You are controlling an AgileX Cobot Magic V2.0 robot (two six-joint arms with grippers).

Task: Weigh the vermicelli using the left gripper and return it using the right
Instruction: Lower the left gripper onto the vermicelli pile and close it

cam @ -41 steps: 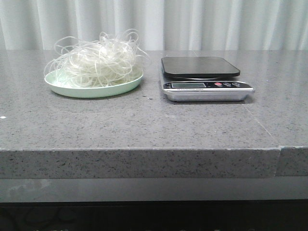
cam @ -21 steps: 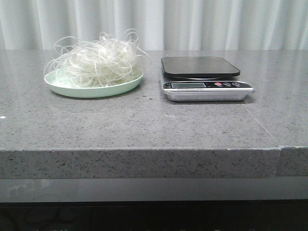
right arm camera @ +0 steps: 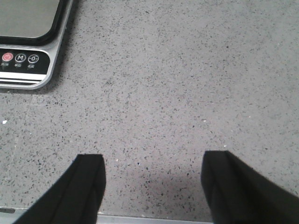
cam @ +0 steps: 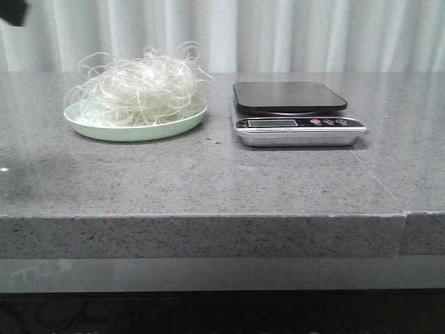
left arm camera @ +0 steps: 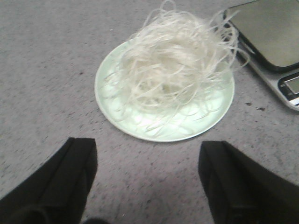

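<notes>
The vermicelli (cam: 139,87) is a fluffy nest of thin white strands on a pale green plate (cam: 132,132) at the back left of the table. It also shows in the left wrist view (left arm camera: 175,65), on the plate (left arm camera: 154,133). My left gripper (left arm camera: 147,161) is open and empty, above the table just short of the plate. A dark bit of it or its arm (cam: 12,10) shows at the front view's top left corner. My right gripper (right arm camera: 152,175) is open and empty near the table's front edge, out of the front view.
A digital kitchen scale (cam: 295,115) with a dark platform stands to the right of the plate; it shows in the left wrist view (left arm camera: 271,37) and its buttons in the right wrist view (right arm camera: 21,58). The table is grey speckled stone (cam: 222,181).
A dark part of the left arm has come into the front view's top left corner, and a faint shadow now lies on the table at the left. Plate and scale have not moved.
</notes>
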